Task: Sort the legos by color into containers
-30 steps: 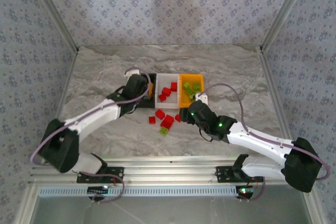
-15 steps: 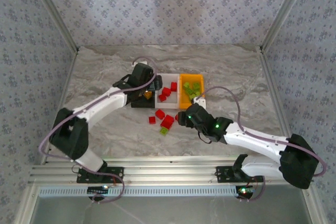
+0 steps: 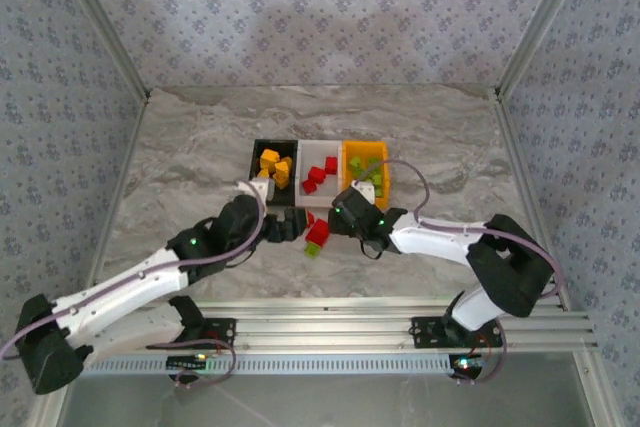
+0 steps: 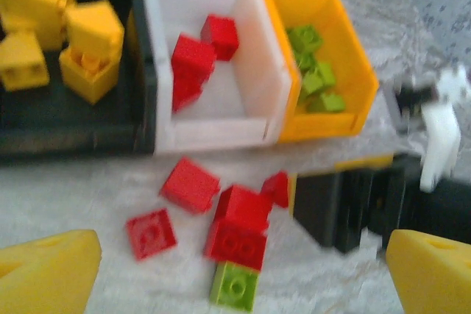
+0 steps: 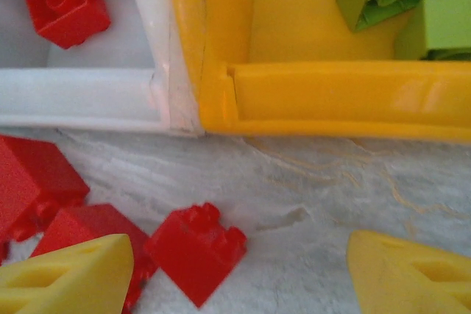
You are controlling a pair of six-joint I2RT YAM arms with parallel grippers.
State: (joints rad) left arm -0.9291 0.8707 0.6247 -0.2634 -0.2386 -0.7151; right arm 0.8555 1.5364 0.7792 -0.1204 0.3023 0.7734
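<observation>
Hovering both arms over loose pile. My left jaws spread wide, nothing in them, above cluster of small red plastic bricks (image 4: 237, 227) plus one lime green plastic brick (image 4: 235, 286) on grey marbled surface (image 3: 180, 147), just in front of bins. Same for my right jaws: apart, empty, single red brick (image 5: 195, 251) just beside one yellow fingertip (image 5: 66, 273). Black rectangular plastic bin (image 4: 73, 134) holds orange-yellow bricks (image 4: 88, 56), white plastic bin (image 4: 213, 131) next to it holds red bricks (image 4: 193, 56), orange-yellow plastic bin (image 4: 324, 126) holds lime green bricks (image 4: 313, 79). Three bins touching in row.
</observation>
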